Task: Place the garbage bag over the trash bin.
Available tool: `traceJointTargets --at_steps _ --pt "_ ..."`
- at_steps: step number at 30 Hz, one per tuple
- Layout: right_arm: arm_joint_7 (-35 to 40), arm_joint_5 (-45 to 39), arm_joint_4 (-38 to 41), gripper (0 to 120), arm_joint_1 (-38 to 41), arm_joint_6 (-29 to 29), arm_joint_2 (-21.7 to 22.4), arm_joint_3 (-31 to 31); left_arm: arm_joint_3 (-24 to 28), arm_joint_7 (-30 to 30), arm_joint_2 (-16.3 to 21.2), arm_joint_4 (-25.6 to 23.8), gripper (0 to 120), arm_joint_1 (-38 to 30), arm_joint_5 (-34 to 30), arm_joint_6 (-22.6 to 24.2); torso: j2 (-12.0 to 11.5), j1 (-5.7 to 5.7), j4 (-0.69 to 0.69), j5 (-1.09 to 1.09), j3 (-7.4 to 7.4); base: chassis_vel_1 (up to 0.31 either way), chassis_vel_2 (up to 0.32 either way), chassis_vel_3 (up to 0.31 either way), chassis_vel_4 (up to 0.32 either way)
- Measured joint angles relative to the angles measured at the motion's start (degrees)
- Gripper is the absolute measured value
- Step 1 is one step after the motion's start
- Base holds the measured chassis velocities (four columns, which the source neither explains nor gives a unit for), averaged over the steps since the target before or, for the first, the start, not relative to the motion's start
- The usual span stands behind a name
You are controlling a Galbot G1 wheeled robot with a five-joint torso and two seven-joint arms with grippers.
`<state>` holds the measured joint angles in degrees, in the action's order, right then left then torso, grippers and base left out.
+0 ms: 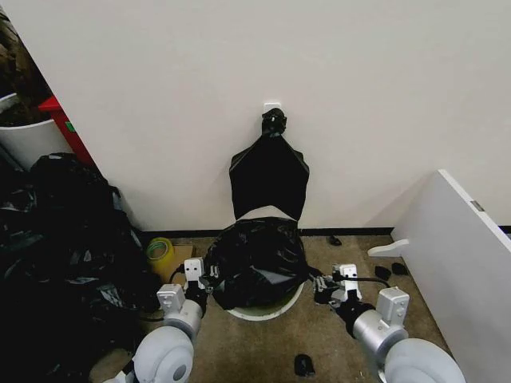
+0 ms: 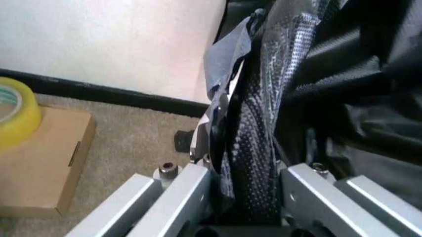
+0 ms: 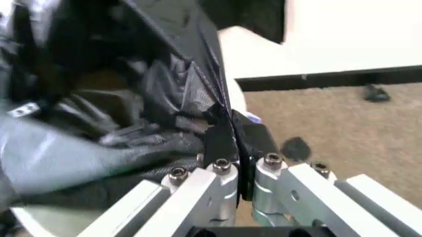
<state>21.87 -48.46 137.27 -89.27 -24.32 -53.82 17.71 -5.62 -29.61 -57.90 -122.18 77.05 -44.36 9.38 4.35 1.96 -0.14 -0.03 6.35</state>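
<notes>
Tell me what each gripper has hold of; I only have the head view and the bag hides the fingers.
Observer: In the left wrist view the left gripper is shut on a fold of the garbage bag.
Operator: Now the right one.
Observer: The right gripper has its pads pressed together on the bag's thin edge.
Operator: Check what lies beside the left arm.
Observer: A roll of yellow tape sits on a cardboard box by the wall.
Operator: Report the bin.
Observer: A bit of the trash bin shows white beneath the bag.
</notes>
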Motion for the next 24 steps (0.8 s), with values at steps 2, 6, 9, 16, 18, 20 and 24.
traceJointTargets --at_steps 2,6,9,16,18,20,24 --pt "1.41 0.27 -0.09 0 -1.40 0.12 0.35 1.25 -0.53 -0.24 -0.09 -0.09 0 -0.17 -1.87 -0.25 0.00 0.00 0.00 0.00 0.00 0.000 0.000 0.000 0.000" --pt "1.89 0.21 -0.50 0 -3.00 0.02 0.63 2.05 -1.15 -0.27 -0.35 -0.70 0 -0.05 -4.31 -0.99 0.00 0.00 0.00 0.00 0.00 0.000 0.000 0.000 0.000" --pt "1.04 0.19 -0.96 0 -3.87 -0.49 0.35 1.92 -1.48 -0.33 -0.73 -1.33 0 0.11 -6.69 -1.36 0.00 0.00 0.00 0.00 0.00 0.000 0.000 0.000 0.000" --pt "-7.09 -0.52 -2.24 0 -5.53 -1.01 -0.74 1.35 -1.65 -1.32 -1.38 -2.58 0 0.23 -10.53 -1.06 0.00 0.00 0.00 0.00 0.00 0.000 0.000 0.000 0.000" --pt "-8.06 -0.53 -2.24 0 -5.68 -0.96 -1.00 1.04 -1.57 -1.46 -1.56 -2.61 0 0.23 -10.69 -1.00 0.00 0.00 0.00 0.00 0.00 0.000 0.000 0.000 0.000" --pt "-8.78 -0.53 -2.20 0 -5.91 -0.71 -1.63 0.59 -1.45 -1.70 -1.84 -2.62 0 0.24 -10.83 -0.89 0.00 0.00 0.00 -0.01 0.00 0.000 0.000 0.000 0.000" --pt "-8.87 -0.29 -2.14 0 -6.63 -0.35 -2.17 0.46 -1.45 -1.89 -1.86 -2.61 0 0.22 -10.83 -0.76 0.00 0.00 0.00 0.00 0.00 0.000 0.000 0.000 0.000"
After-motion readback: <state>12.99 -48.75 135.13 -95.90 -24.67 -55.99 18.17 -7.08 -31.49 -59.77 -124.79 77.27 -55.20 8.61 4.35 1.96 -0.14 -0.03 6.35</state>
